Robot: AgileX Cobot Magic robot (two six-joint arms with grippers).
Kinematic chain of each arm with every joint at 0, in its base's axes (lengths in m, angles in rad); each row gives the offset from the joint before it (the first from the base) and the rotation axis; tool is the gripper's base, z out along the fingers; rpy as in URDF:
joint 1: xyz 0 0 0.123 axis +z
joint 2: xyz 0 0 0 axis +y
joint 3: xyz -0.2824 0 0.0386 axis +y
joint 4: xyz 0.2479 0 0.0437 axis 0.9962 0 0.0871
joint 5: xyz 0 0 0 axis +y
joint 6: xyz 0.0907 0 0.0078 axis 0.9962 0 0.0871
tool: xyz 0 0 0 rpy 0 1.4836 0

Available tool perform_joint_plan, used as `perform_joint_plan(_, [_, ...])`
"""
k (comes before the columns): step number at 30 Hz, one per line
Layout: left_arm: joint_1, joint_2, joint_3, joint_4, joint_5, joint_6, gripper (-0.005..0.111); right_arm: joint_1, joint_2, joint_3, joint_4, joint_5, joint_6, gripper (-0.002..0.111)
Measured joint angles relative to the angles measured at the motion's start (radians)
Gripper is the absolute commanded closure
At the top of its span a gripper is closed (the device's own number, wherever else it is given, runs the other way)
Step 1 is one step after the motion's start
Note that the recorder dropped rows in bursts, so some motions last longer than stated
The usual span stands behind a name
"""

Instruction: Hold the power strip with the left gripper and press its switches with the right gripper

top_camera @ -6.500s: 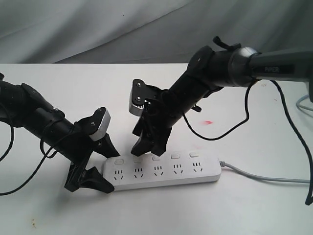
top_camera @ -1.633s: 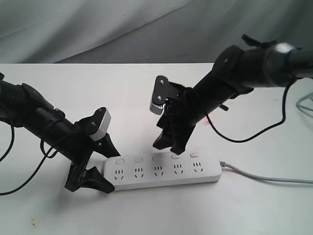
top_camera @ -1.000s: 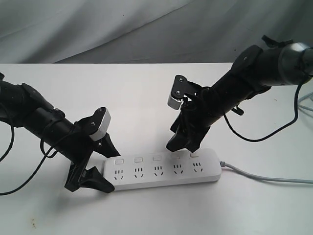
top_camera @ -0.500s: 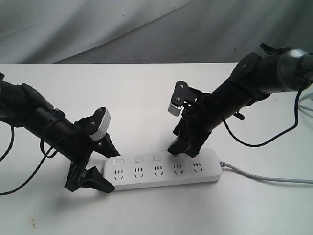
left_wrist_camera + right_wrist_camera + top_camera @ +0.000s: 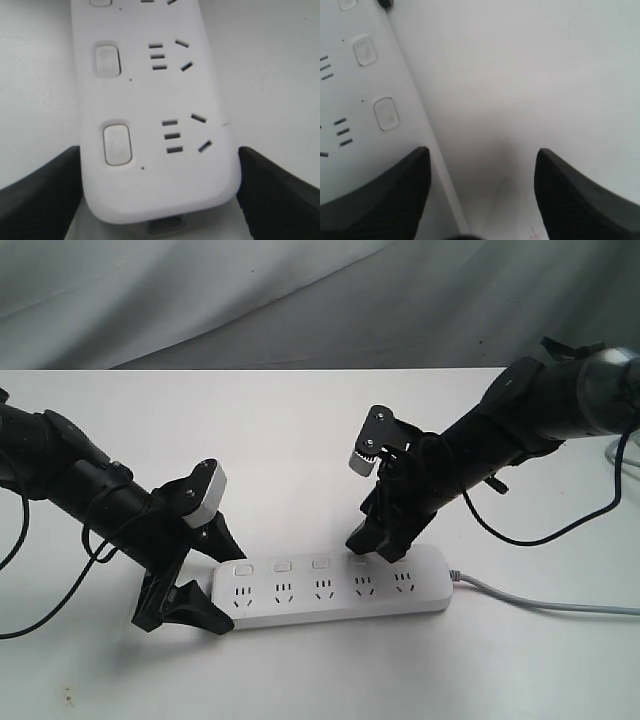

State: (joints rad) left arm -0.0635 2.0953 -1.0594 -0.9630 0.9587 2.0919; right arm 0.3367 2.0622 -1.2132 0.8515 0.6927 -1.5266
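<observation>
Desk [image 5: 300, 430]: a white top is seen, bounded by a far edge along a grey cloth backdrop [image 5: 250, 300].

Right arm [image 5: 540, 405]: it is brought in from the right edge of the desk and slanted down toward the middle.

Left arm [image 5: 70, 475]: it is brought in from the left edge of the desk and slanted down to the strip's left end.

Power strip [image 5: 430, 585]: it is laid flat on the desk, sockets up, in the half nearer the camera, well apart from the far edge and roughly parallel to it.

Cord [image 5: 540, 602]: a grey lead is run from the strip's right end toward the right edge of the desk.

Left gripper [image 5: 205, 580]: the left end of the strip is pinched across its width. In the wrist view [image 5: 159, 155] one black finger is seen against each long side.

Right gripper [image 5: 378, 548]: the fingers are held spread apart. In the wrist view [image 5: 481, 155] one is seen over the strip's rear edge and the other over bare desk.

Switches [image 5: 282, 565]: five white buttons are set in a row along the rear edge. The fourth from the left is partly covered by a right fingertip; whether it is touched cannot be told.
</observation>
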Motion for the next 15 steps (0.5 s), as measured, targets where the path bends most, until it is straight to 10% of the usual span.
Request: perform_joint_plan(15, [0.0,0.0,0.0,0.0,0.0,0.0,0.107,0.0,0.005,0.007,0.035,0.038,-0.025,0.051])
